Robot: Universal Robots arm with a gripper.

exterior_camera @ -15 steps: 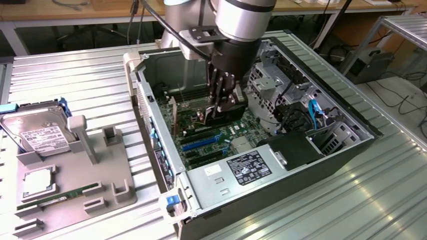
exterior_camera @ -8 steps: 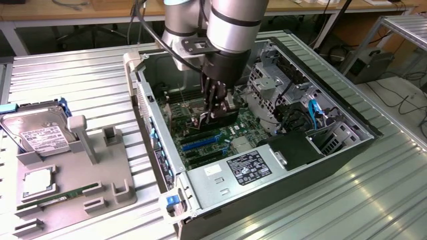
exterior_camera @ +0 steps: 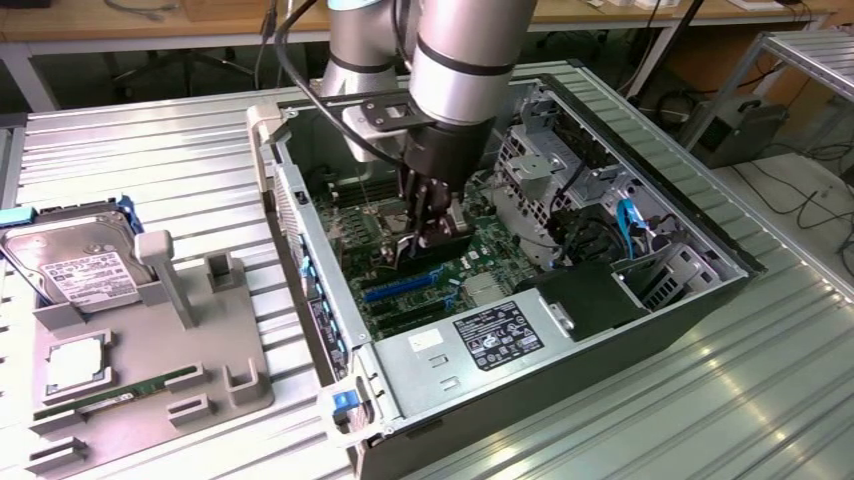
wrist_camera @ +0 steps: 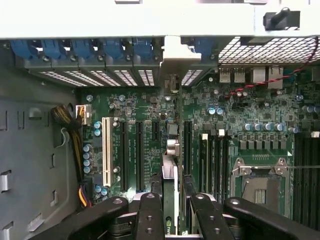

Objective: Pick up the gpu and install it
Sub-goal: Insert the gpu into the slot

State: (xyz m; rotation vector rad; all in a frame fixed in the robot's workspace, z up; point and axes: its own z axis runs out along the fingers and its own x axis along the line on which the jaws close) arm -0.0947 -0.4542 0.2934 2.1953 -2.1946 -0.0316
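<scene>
Gpu [wrist_camera: 170,180] held edge-on in the gripper [wrist_camera: 174,200], low over the board [wrist_camera: 145,107] inside the case [exterior_camera: 694,250].

The fingers [wrist_camera: 151,212] pinch the card from both sides. It stands upright among the slots [wrist_camera: 140,150], with one end pointing toward the rear wall and its blue latches [wrist_camera: 75,50]. Pickup looks done and the install is the step in hand: the card is over the board, well apart from the tray [exterior_camera: 200,350] on the exterior view's left, where the drive [exterior_camera: 80,275] and RAM stick [exterior_camera: 120,392] lie. The fingers hide whether its lower edge already meets a slot; it is probably not fully seated. Seating calls for the contact edge to run square along one slot, for the bracket to match its rear opening, and for a straight, even press without tilt.
</scene>
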